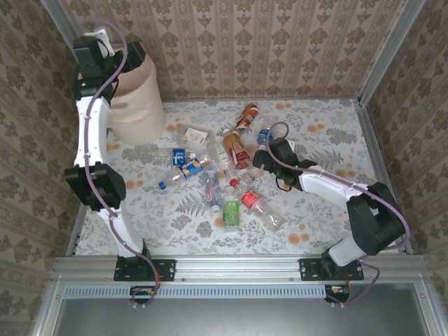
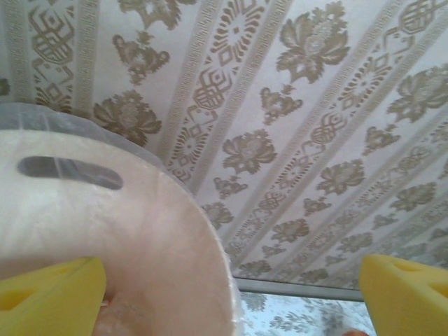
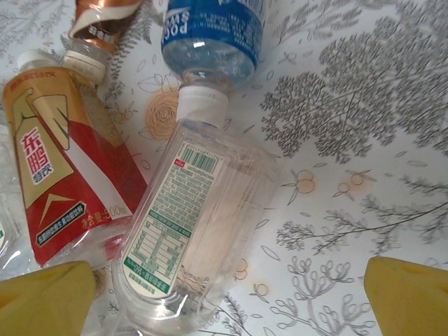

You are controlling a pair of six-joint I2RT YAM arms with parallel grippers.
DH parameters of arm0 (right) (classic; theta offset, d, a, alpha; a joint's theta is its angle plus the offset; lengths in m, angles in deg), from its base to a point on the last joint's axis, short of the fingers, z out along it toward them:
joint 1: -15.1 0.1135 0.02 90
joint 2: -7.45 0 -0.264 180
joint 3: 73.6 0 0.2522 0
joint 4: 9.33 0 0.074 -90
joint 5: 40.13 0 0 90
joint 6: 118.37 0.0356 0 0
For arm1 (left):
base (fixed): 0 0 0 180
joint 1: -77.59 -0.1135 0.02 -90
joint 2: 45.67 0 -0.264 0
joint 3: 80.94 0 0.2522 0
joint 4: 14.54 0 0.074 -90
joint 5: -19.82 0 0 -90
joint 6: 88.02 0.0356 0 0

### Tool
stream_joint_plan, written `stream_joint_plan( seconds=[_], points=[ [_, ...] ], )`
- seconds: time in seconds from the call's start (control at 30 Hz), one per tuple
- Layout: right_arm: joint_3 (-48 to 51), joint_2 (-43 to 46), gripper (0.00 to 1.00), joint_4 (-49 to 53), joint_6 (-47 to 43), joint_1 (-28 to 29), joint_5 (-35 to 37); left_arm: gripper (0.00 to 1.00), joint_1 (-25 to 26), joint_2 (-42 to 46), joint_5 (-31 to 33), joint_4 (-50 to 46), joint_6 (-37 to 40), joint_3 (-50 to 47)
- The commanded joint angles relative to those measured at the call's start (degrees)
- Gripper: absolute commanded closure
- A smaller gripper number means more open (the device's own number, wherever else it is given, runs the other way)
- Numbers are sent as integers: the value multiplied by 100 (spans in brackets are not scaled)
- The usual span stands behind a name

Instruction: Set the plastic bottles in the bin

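Top external view: the bin (image 1: 137, 105) is seen in the far left corner of the table (image 1: 329, 147). The left gripper (image 1: 131, 56) is held just above the bin's rim. The plastic bottles (image 1: 224, 168) are scattered in the middle of the table, and the right gripper (image 1: 262, 162) is set low among them.

Left wrist view: the left gripper's yellow fingers (image 2: 49, 297) are spread wide with nothing gripped, close by the bin.

Right wrist view: the right gripper's fingers are spread wide too. A clear bottle with a green and white label (image 3: 196, 217) lies between them, not squeezed. A red and gold bottle (image 3: 63, 175) lies against its side, and a blue-label bottle (image 3: 210, 35) is seen at its cap.
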Motion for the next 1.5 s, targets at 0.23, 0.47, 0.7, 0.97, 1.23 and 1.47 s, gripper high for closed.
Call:
stream_joint_plan(
  seconds=[0.23,0.47,0.7,0.97,1.23,1.47],
  points=[
    [-682,-889,2,3,1022,490,76,0,14,1403,-478,921,-634,-1719],
    [-757,-1008,2,442,1261,891,491,0,109,2179,-389,1358,-1111,-2938],
    [-659,-1185,3,329,1356,947,351,0,569,2971,-47,1320,-1054,-4074],
    [-978,-1518,7,789,1165,909,617,0,800,3551,420,1185,-1104,-4816],
    [-572,-1351,14,679,857,543,667,0,827,3593,622,832,-888,-4766],
    [-70,-944,18,512,465,162,476,0,832,3566,671,798,-861,-4763]
  ],
)
